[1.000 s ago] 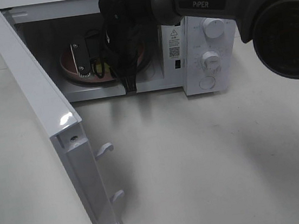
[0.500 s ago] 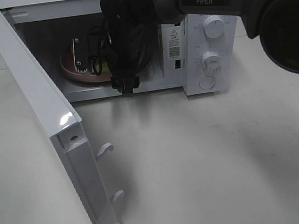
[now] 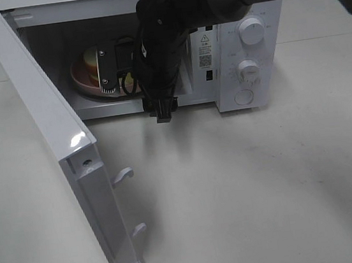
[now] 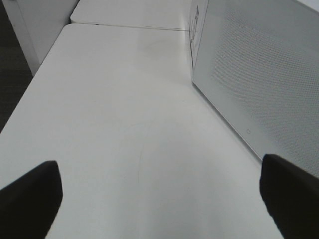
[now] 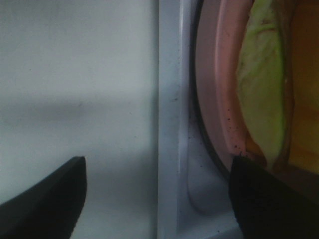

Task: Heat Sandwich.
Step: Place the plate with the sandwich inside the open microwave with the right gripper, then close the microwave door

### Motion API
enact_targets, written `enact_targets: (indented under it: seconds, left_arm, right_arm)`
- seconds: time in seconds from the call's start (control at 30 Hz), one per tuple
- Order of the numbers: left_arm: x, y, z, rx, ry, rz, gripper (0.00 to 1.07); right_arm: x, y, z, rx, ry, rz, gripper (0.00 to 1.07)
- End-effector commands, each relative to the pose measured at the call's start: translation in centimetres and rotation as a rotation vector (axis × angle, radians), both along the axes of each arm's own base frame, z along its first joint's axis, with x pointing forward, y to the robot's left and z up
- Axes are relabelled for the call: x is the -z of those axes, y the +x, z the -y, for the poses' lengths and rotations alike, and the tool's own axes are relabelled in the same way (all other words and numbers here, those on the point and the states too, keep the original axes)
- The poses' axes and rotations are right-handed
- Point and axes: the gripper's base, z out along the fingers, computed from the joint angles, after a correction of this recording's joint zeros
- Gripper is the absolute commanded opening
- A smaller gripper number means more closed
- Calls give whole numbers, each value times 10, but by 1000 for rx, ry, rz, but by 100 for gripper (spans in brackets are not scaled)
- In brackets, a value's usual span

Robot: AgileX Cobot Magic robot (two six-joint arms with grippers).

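Sandwich [image 3: 92, 57] on pink plate [image 3: 83, 80], inside open microwave [image 3: 264, 63]. Right gripper [image 5: 159, 199] at cavity mouth, fingers spread wide, holding nothing, one fingertip near plate rim. Left gripper [image 4: 159, 199] also wide, empty, over table [image 4: 124, 124] beside microwave wall. Likely step: clear cavity. Back straight out without nudging plate, then swing door [image 3: 46, 122] shut.

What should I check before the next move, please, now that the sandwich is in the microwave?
1. Sandwich on the pink plate inside the microwave: ok.
2. Right gripper open, gripping nothing: ok.
3. Its fingers clear of the plate rim: cannot tell.
4. Right arm out of the door's swing: not ok, it hangs in the opening.
5. Microwave door wide open, latch hooks unobstructed: ok.
6. Left gripper open and empty: ok.
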Motion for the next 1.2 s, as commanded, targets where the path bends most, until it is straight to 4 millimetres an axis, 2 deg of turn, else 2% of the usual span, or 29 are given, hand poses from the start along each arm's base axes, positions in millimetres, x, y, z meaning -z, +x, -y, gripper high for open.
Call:
enact_targets:
  seconds: [0.03, 0.87, 1.07, 1.17, 1.2]
  left_arm:
    - [1, -4, 0, -4, 1, 28, 101]
    - [1, -4, 0, -4, 1, 28, 101]
    - [1, -4, 0, -4, 1, 28, 101]
    - [1, -4, 0, -4, 1, 28, 101]
    - [1, -4, 0, -4, 1, 28, 101]
  right_arm:
    - [-6, -10, 4, -9, 23, 13, 76]
    - [-43, -78, 52, 3, 92, 22, 76]
    - [-56, -104, 70, 1, 126, 42, 76]
    - [-61, -122, 81, 77, 192, 5, 76]
    - [-61, -122, 81, 77, 192, 5, 76]
